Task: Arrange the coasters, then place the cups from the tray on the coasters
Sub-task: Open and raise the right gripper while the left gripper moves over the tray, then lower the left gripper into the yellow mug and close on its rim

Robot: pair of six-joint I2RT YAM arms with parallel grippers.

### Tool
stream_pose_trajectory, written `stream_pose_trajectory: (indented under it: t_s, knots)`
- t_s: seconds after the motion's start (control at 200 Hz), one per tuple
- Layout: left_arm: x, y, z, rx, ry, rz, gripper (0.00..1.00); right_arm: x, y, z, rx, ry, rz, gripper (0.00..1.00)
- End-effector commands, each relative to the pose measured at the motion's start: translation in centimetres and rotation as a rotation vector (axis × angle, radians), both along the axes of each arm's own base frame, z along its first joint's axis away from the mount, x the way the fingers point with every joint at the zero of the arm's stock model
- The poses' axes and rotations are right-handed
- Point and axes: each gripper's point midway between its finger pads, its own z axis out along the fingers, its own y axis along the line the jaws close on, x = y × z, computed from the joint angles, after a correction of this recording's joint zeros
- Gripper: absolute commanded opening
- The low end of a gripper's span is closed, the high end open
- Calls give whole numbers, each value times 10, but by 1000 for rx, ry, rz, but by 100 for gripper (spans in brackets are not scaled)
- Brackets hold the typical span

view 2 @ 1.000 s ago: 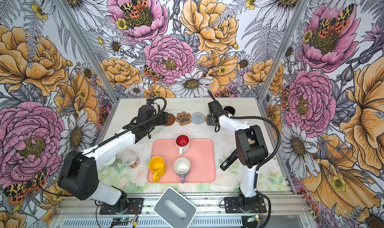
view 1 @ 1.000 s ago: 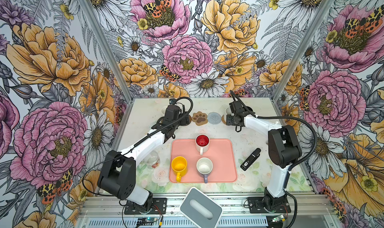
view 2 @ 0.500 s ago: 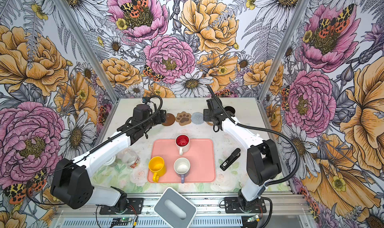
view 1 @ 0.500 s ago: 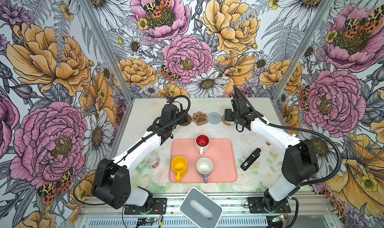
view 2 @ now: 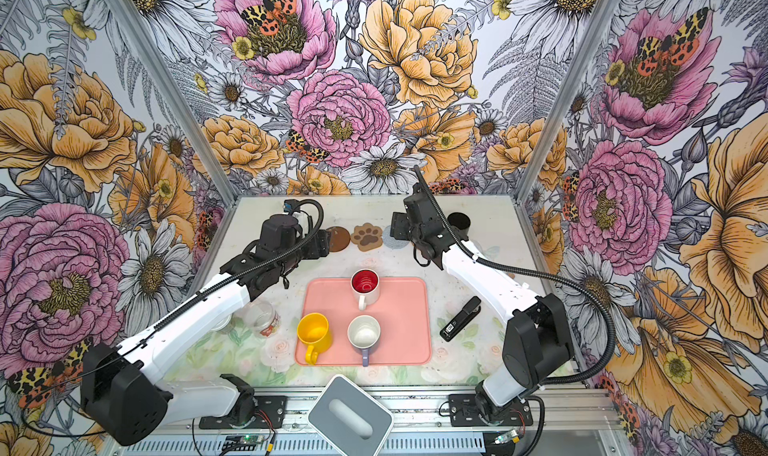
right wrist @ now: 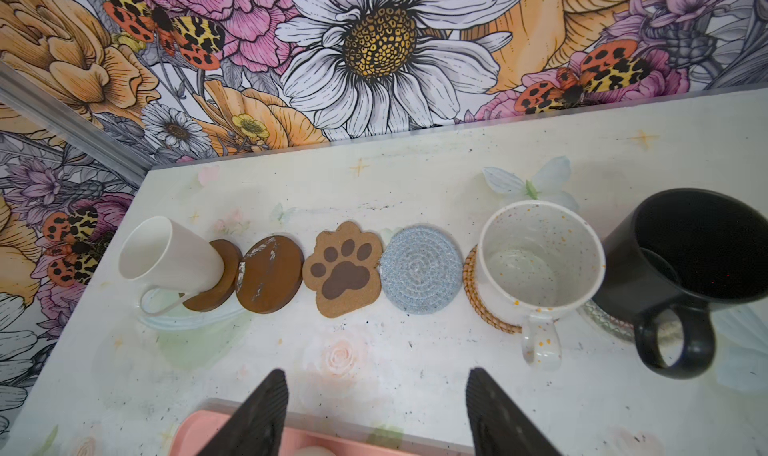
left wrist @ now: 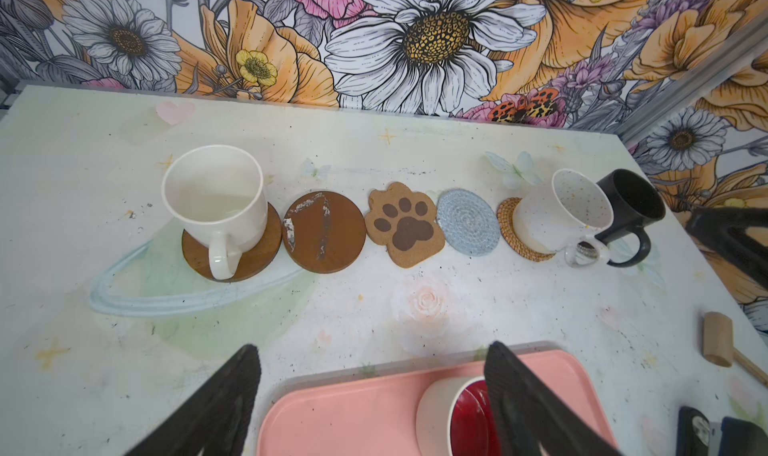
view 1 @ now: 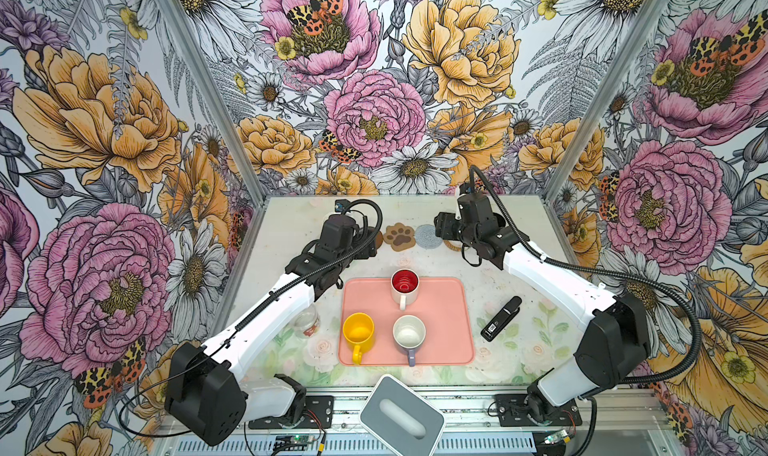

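Both grippers hang empty with jaws parted between the coaster row (left wrist: 405,225) and the tray (view 1: 451,308): the left gripper (left wrist: 372,348) and the right gripper (right wrist: 376,373). Three cups stand on the tray. The white cup with red inside (view 1: 404,286) sits at its far edge, just beneath the left gripper, handle pointing back toward the arm bases. The bare brown disc (left wrist: 324,231) lies straight ahead of those jaws, so the left arm looks nearer
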Motion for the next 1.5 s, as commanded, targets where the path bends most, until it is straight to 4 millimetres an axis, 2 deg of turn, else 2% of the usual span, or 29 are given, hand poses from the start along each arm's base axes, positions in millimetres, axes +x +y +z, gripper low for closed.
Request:
stream_pose_trajectory:
  t_s: [0.0,0.11,0.305,0.631,0.846,1.216,1.361,1.496]
  knots:
    - [-28,8,7,55,23,-23,86,-7,1,-1,42,-10,-9,70]
    - [-55,9,0,58,63,-37,84,-10,-6,-8,30,-15,-31,71]
    - [-99,7,-11,67,143,-59,82,-12,-6,-11,45,-36,-24,71]
    - [-155,20,-37,120,345,-35,76,-10,-9,-21,42,-25,-25,72]
    - [-191,18,-51,130,455,-47,73,-10,-14,-24,48,-20,-30,72]
    - [-226,15,-92,173,612,-57,70,-7,-22,-34,54,-5,-51,73]
    - [-232,18,-113,229,659,-38,69,-4,-23,-41,63,16,-54,73]
    - [-232,14,-121,256,662,-31,67,-2,-20,-44,76,30,-48,73]
